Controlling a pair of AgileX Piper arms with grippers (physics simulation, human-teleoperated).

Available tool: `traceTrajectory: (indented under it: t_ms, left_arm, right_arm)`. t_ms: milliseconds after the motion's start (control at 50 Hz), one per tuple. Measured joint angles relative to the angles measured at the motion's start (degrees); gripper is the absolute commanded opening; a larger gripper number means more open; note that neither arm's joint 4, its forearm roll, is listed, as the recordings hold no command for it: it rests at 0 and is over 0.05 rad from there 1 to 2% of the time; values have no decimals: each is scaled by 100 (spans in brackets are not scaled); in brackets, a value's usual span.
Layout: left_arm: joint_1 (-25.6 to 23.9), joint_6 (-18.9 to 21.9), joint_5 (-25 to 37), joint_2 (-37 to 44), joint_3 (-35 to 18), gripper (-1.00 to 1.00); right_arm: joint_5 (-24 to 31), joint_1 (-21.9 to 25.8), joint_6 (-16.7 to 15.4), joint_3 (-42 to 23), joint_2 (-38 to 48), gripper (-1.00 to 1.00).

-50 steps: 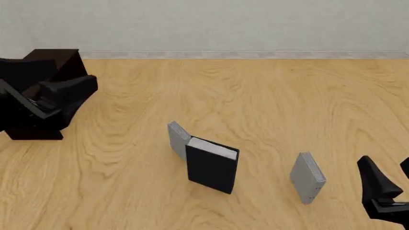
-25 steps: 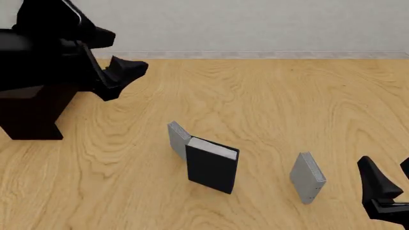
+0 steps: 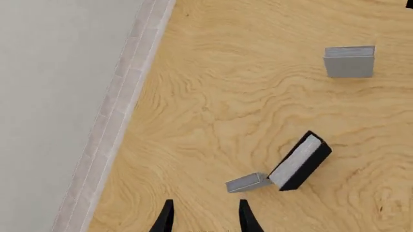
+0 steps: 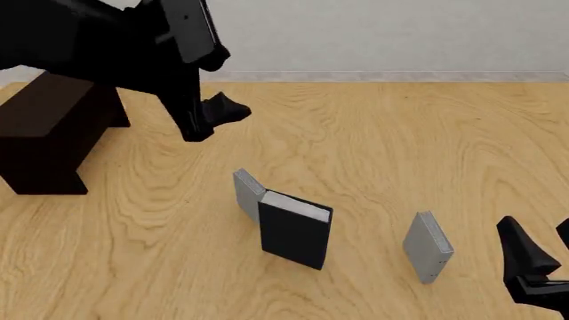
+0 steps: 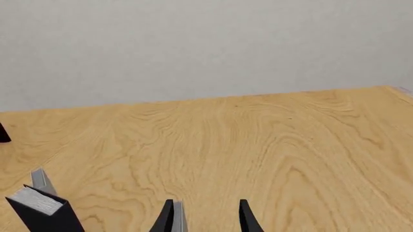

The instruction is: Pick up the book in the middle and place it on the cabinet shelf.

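Observation:
The black book (image 4: 295, 230) with white page edges stands tilted in the middle of the table, leaning by a thin grey book (image 4: 247, 192). It also shows in the left wrist view (image 3: 300, 162) and at the edge of the right wrist view (image 5: 42, 210). The dark cabinet shelf (image 4: 44, 137) stands at the far left. My left gripper (image 4: 216, 119) hangs open and empty above the table, beyond and left of the book, right of the cabinet. My right gripper (image 4: 544, 245) is open and empty at the near right.
A second grey book (image 4: 428, 247) stands upright between the black book and my right gripper; its top edge (image 5: 177, 212) shows by one right finger. The left arm's bulk covers the cabinet's far top. A pale wall runs behind the table.
My left arm has risen from over the cabinet and swung right, out over the table toward the books. The right arm and all three books have not moved.

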Motion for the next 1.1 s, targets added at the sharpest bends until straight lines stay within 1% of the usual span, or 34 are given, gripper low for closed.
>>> traceTrajectory:
  t_ms: [100, 180, 260, 380, 700, 980, 1100]
  left_arm:
    - [-10, 258, 231, 250, -230, 100]
    - [-71, 382, 421, 405, -371, 100]
    - [-206, 390, 639, 538, -471, 100]
    - [-426, 385, 822, 666, -371, 100]
    - [-567, 619, 747, 879, -32, 100]
    - [-686, 769, 413, 956, 366, 100]
    - [-659, 860, 234, 1028, 534, 100]
  right_arm:
    - [15, 2, 13, -11, 2, 100]
    - [17, 6, 25, -15, 11, 100]
    - [-13, 10, 36, -8, 42, 100]
    - [-53, 14, 53, 2, 86, 100]
    - [-109, 21, 84, 12, 154, 100]
    - [-177, 26, 104, 14, 235, 100]
    - [-148, 30, 112, 14, 207, 100]
